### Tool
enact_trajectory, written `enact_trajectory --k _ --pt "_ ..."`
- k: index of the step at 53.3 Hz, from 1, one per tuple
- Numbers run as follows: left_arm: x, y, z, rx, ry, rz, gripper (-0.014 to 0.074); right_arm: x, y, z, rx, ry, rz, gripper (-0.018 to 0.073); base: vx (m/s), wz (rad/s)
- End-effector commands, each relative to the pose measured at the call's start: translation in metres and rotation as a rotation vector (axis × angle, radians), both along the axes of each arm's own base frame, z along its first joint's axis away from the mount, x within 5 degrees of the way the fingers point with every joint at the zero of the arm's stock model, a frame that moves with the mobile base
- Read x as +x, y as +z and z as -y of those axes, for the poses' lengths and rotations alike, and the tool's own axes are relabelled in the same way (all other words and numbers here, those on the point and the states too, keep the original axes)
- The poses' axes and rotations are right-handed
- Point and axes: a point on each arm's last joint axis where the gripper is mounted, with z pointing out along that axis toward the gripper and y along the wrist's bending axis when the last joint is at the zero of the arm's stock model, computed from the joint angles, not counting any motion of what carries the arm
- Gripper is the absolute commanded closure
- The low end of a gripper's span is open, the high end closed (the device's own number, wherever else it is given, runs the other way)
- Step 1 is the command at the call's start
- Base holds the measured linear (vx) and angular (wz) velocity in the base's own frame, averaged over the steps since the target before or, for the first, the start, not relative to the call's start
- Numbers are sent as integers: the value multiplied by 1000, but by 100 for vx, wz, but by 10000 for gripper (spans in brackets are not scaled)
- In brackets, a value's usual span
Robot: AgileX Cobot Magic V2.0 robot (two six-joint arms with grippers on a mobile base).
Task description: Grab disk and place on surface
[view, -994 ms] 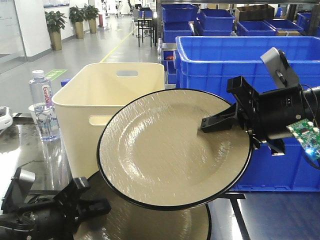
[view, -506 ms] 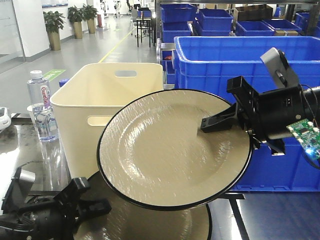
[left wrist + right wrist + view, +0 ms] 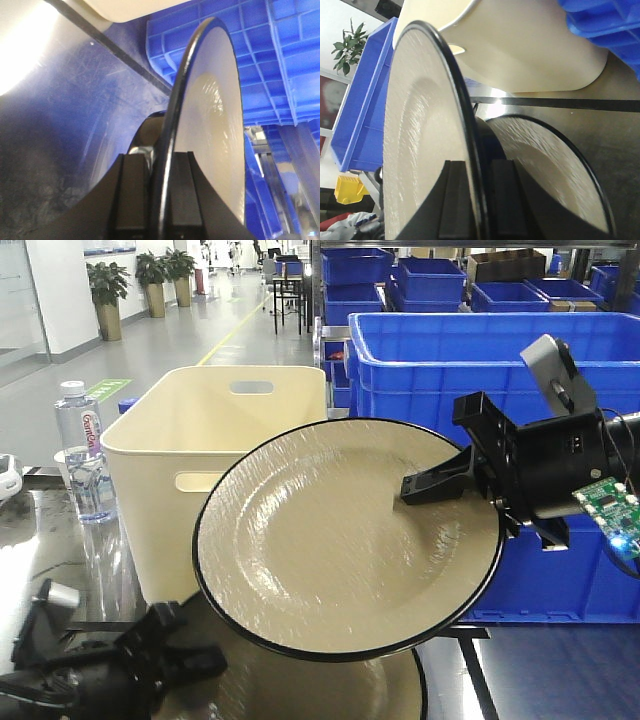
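The disk [image 3: 340, 540] is a beige plate with a black rim, held tilted in the air, face toward the front camera. My right gripper [image 3: 408, 492] is shut on its right rim; in the right wrist view its fingers [image 3: 457, 200] clamp the disk [image 3: 420, 150]. Low at the left, my left gripper [image 3: 205, 660] overlaps a second disk shape [image 3: 320, 690] above the dark glossy surface [image 3: 540, 680]; plate or reflection, I cannot tell. In the left wrist view a black disk rim [image 3: 172, 125] runs between the close-set fingers [image 3: 135, 200].
A cream bin [image 3: 230, 430] stands behind the disk. Blue crates [image 3: 480, 350] line the back and right. A water bottle [image 3: 85, 455] stands at the left. A black tape line [image 3: 570, 104] crosses the tabletop.
My left arm has sunk a little toward the bottom edge. The disk and my right gripper have hardly moved.
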Motion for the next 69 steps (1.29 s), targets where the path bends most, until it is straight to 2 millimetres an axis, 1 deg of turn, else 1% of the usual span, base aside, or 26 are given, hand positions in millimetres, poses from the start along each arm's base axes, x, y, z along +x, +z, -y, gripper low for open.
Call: enact_trajectory --k 1,10,19,25,32,36,41,44,47,53,60,63,69 --pt "0 10 9 -63 -82 2 595 -8 35 1 138 -64 111 567 0 0" --pt "7 -12 15 -4 -138 -61 594 -7 36 1 140 -74 117 567 0 0" --pt "10 -21 17 20 -159 -83 574 -7 36 1 140 -75 118 567 0 0" --pt "10 -26 14 120 -188 -43 529 -7 36 1 138 -73 121 567 0 0" --pt "9 -31 11 247 -241 -1 414 -7 36 1 132 -69 130 567 0 0" --pt "7 -33 9 305 -275 21 316 -7 36 1 130 -68 132 564 0 0" --pt "6 -31 4 366 -300 54 171 -7 36 1 120 -60 147 564 0 0" --pt "5 -29 -1 394 -301 74 97 -7 36 1 118 -59 149 563 0 0" --pt "5 -23 -10 422 -283 104 25 -7 36 1 118 -59 149 561 0 0" --pt "3 -9 -26 453 -234 156 -57 -7 36 1 117 -59 149 559 0 0" --pt "-9 17 -46 473 -162 250 -68 -7 35 2 92 -56 160 559 0 0" --pt "-16 28 -51 473 -130 297 -61 -6 32 3 40 -45 188 559 0 0" --pt "-35 54 -59 477 -59 418 -37 -5 19 6 -46 -41 165 559 0 0"
